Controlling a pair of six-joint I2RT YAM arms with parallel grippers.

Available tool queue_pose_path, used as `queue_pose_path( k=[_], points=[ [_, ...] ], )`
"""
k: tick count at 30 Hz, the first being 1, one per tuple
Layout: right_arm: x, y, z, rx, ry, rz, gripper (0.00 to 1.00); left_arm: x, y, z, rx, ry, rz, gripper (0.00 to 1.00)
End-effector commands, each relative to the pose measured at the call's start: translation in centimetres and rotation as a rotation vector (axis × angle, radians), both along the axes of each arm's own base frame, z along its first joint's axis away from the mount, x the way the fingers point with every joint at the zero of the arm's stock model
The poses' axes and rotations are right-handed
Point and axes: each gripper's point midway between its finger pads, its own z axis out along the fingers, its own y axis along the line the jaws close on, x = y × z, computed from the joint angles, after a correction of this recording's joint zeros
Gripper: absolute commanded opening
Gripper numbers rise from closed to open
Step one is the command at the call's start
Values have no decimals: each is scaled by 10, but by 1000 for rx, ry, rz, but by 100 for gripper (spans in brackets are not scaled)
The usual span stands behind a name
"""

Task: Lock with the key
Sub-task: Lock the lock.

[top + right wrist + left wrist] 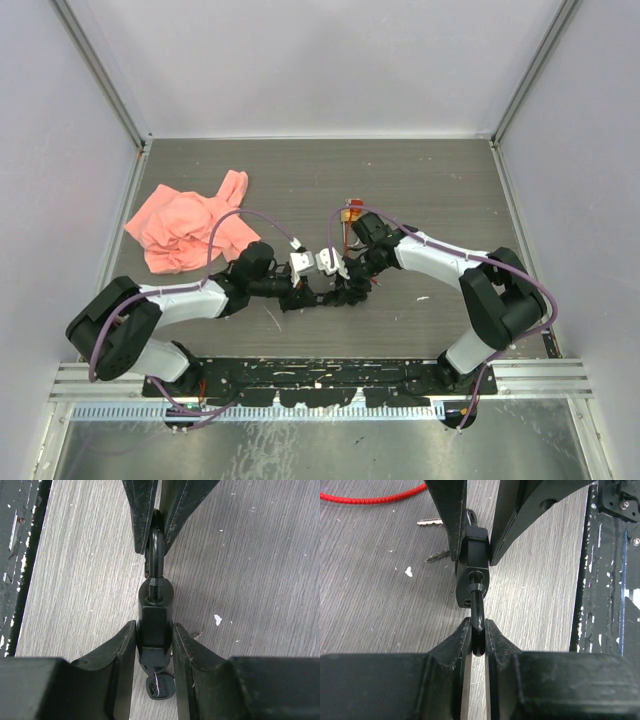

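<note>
A black padlock hangs just above the table between both grippers. My left gripper is shut on its black shackle, pinching the loop's end. My right gripper is shut on the padlock body, one finger against each side. The black-headed key sticks out of the body's end, between my right fingers. From above, both grippers meet around the padlock at the table's centre front. The shackle looks raised out of the body on one side.
Two spare silver keys and a red cord lie on the wood-grain table behind the padlock. A pink cloth is at the back left. A small orange item is behind my right arm. The black base rail runs alongside.
</note>
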Motion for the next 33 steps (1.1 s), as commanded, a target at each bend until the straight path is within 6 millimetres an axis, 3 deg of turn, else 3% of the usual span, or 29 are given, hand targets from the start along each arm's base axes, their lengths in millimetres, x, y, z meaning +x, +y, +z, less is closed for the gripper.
queue_pose_path(
  k=[1,7,10,19,33],
  points=[
    [-7,-12,-12,-57,-12,23,1,11,-17,49,-141,-111,-11,17],
    [-4,-21,-19,-102,9,-45,1,13,-16,68,-223,-127,46,52],
    [-4,-23,-19,-90,25,-59,1,14,-9,77,-240,-160,84,61],
    [-1,-38,-16,-41,68,-75,1,5,7,56,-237,-260,78,60],
    [-17,-61,-32,33,104,-28,1,10,-23,45,-271,-256,1,55]
  ],
)
